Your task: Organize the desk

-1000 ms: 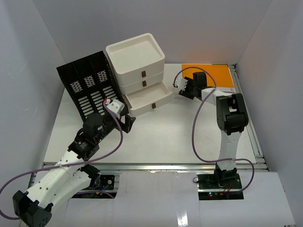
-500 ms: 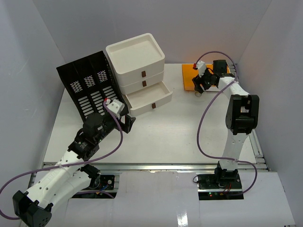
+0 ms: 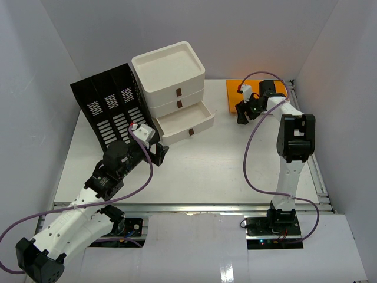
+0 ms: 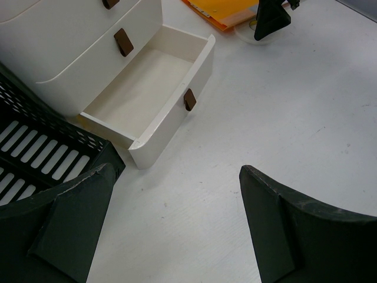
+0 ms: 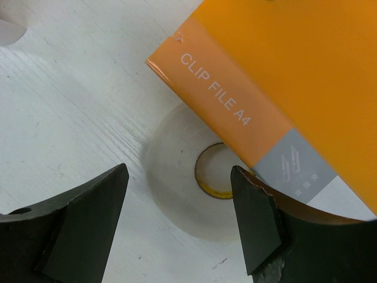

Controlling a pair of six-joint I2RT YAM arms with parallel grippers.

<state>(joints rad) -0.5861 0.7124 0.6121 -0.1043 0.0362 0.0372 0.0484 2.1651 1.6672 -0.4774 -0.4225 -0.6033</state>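
Right fingers [image 5: 82, 224] spread, pinching nothing, poised above white table [image 5: 65, 88].
Tape roll [image 5: 171, 194] flat on table, between tips. One side tucked under corner of orange file [image 5: 283, 76].
Step judged: pick up tape roll.
Centre tips across roll, lower until both flank rim, close on uncovered side.
Slide roll clear of file before lifting; otherwise likely to drag or tip file.
Left fingers [image 4: 76, 218] spread wide, empty. Open drawer [image 4: 147, 88] just ahead of tips, a plausible drop spot.

desk [image 5: 70, 88]: matt, grained | clip file [image 5: 294, 65]: smooth, glossy | tape roll [image 5: 171, 177]: translucent plastic
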